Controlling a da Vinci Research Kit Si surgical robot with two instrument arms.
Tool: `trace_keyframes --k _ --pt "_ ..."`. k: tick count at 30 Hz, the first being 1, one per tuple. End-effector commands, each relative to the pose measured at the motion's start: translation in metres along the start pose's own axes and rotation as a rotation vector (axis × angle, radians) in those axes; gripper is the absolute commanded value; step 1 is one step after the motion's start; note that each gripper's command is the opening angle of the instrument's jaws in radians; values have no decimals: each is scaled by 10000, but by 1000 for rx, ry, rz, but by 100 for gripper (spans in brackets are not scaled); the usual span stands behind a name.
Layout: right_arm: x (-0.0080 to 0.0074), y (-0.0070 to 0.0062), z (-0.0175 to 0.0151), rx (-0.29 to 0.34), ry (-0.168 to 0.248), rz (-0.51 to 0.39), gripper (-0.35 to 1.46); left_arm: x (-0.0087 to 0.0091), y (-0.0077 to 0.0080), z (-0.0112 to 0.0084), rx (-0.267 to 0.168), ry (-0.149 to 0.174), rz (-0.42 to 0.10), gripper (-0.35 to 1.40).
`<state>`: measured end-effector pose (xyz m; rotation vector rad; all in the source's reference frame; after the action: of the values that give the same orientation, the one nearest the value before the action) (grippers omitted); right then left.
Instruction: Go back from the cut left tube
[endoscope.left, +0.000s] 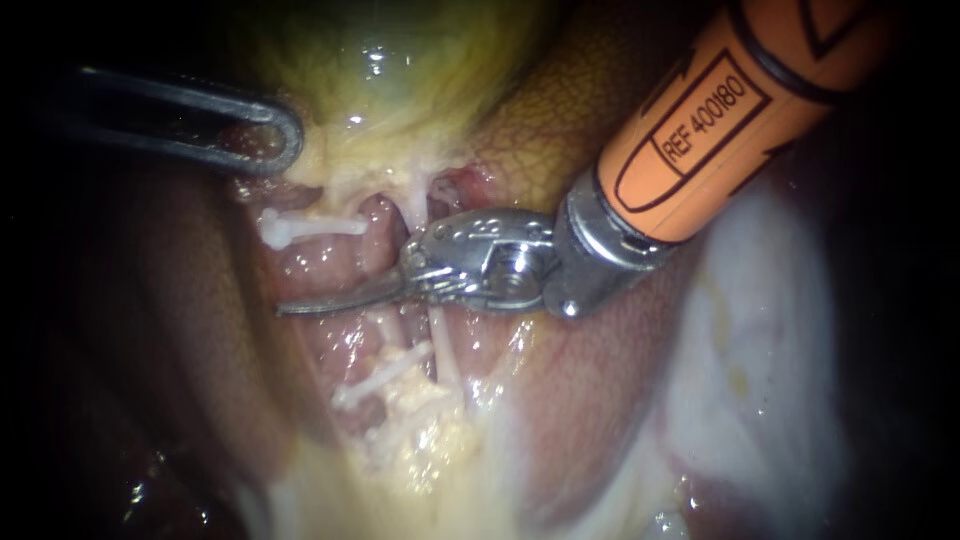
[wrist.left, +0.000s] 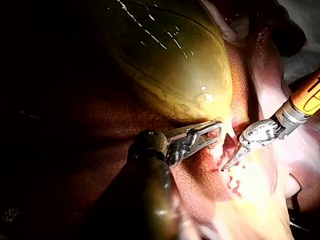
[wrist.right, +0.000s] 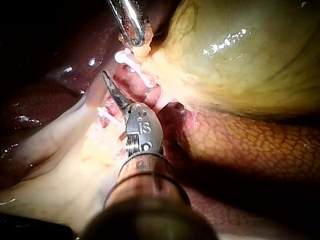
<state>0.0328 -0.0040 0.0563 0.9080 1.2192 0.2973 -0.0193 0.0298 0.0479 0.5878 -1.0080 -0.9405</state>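
My right instrument (endoscope.left: 292, 307) comes in from the upper right on an orange shaft. Its curved blades lie shut and hold nothing, stretched across the dissected pocket between the clips. Above them a white clip (endoscope.left: 300, 228) sits on the upper stump of the cut left tube. Two more white clips (endoscope.left: 385, 373) sit on the lower stump. A pale whole tube (endoscope.left: 443, 350) runs just right of the blades. My left instrument (endoscope.left: 283, 135) is shut on fatty tissue at the neck of the gallbladder (endoscope.left: 400, 70). The right wrist view shows the shut blades (wrist.right: 112, 87) beside the upper clip (wrist.right: 131, 62).
Brown liver (endoscope.left: 600, 380) lies to both sides of the pocket and under the right shaft. Pale yellow fat (endoscope.left: 420, 440) fills the lower part of the pocket. White membrane (endoscope.left: 760, 330) lies at the right. In the left wrist view the gallbladder (wrist.left: 170, 65) bulges ahead of the left jaws.
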Motion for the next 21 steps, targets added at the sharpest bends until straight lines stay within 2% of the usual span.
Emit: trace_keyframes --k 1,5,6,7,9,11,14,21 --pt "0 0 0 0 0 1 -35 0 0 0 0 0 0 -35" --pt "0 -1 0 6 -1 -2 -35 1 0 1 -1 0 1 -35" --pt "1 -1 1 7 -2 3 -21 1 0 1 -1 0 1 -35" --pt "1 -1 2 8 -1 9 31 1 0 1 -1 0 1 -35" --pt "3 -2 6 10 -2 9 93 1 0 1 -1 0 1 -35" --pt "5 -2 11 -14 8 32 124 1 0 1 -1 0 1 -35" --pt "5 -2 13 -19 15 38 131 1 0 1 -1 0 1 -35" --pt "3 -5 10 -20 15 43 131 2 1 0 0 0 1 -35"
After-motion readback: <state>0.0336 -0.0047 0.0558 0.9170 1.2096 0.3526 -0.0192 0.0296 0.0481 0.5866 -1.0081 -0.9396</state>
